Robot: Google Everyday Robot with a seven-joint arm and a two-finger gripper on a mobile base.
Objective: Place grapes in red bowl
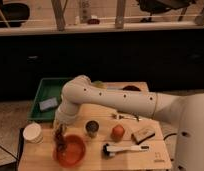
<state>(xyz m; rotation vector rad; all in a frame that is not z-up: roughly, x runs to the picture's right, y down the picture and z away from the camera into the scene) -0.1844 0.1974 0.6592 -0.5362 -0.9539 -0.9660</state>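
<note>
The red bowl (pixel 71 150) sits on the wooden table near its front left. My gripper (pixel 59 131) hangs from the white arm that reaches in from the right, just above the bowl's left rim. It is shut on the grapes (pixel 60 138), a small dark lumpy bunch that hangs at the bowl's left edge. I cannot tell whether the bunch touches the bowl.
A metal cup (pixel 91 128) stands right of the gripper, with a round orange-red fruit (pixel 118 132) beyond it. A white cup (pixel 33 133) is at the left, a green tray (pixel 43 95) behind it. A white brush (pixel 123 149) and a tan block (pixel 143 135) lie at the right.
</note>
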